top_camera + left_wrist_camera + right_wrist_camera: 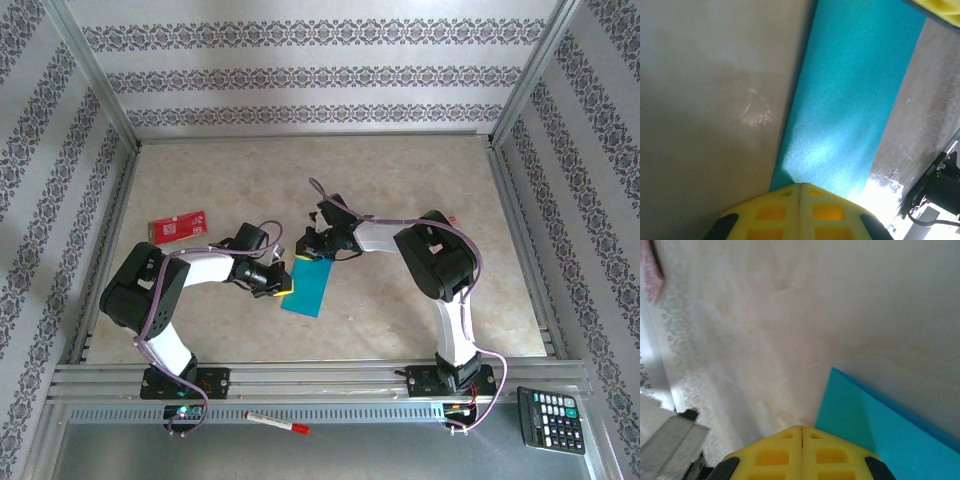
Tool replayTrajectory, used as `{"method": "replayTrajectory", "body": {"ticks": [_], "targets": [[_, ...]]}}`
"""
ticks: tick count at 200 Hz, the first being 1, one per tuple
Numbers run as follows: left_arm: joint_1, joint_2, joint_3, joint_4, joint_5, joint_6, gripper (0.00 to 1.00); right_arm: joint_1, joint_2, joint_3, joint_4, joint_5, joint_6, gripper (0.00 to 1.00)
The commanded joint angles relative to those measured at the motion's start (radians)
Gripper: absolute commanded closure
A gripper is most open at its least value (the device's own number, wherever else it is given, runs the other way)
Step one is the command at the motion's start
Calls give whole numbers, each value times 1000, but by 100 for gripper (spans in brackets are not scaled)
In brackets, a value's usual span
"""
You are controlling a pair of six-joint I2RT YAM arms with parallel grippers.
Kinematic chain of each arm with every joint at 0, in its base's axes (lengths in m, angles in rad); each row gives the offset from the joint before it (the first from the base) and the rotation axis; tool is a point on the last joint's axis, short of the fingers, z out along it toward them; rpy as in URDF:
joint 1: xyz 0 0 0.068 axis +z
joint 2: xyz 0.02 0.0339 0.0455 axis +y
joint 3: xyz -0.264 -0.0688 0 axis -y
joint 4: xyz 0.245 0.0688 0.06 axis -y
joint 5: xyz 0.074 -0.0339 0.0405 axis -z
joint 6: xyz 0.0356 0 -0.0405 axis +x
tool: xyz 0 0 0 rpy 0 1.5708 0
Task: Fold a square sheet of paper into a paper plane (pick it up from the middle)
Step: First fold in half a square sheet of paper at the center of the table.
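- One beige table lies under both sets of jaws.
- Two arms, the left arm and the right arm, bend inward so that their jaws come near each other over the middle of the table.
- Teal paper, folded to a narrow strip, lies flat between the two sets of jaws. In the left wrist view it runs straight ahead from the tips. In the right wrist view one corner sits just right of the tips.
- Left gripper: the yellow pads are pressed together with no gap, and the tips are at the strip's long edge. Whether they pinch it cannot be told.
- Right gripper: the pads are likewise together, at the strip's far end, with nothing seen between them.
- Calculator: well apart from the right jaws, off the table's near corner.
- Red-and-white card: well left of the left jaws.
- Red-capped marker: well to the near side of both jaws, on the near rail.
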Motion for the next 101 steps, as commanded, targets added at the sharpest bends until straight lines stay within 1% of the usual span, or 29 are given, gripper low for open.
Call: {"method": "replayTrajectory", "body": {"ticks": [1,23,42,64,74,87,101], "targets": [[-13,32,-50,-226,-150,23,100,-9,39,4,6,7,-8,100],[-14,5,-31,-238,-135,20,100,-21,55,-2,-13,26,-29,100],[-13,-25,-3,-249,-111,17,94,-25,63,-8,-38,42,-51,100],[-12,-63,45,-272,-99,20,84,-27,69,-18,-43,40,-64,100],[-11,-80,69,-272,-91,15,78,-26,72,-20,-50,39,-71,100],[-4,-98,88,-247,-69,2,75,-27,74,-26,-48,40,-76,100],[5,-101,102,-191,-49,-20,75,-28,75,-31,-49,38,-80,100]]}}
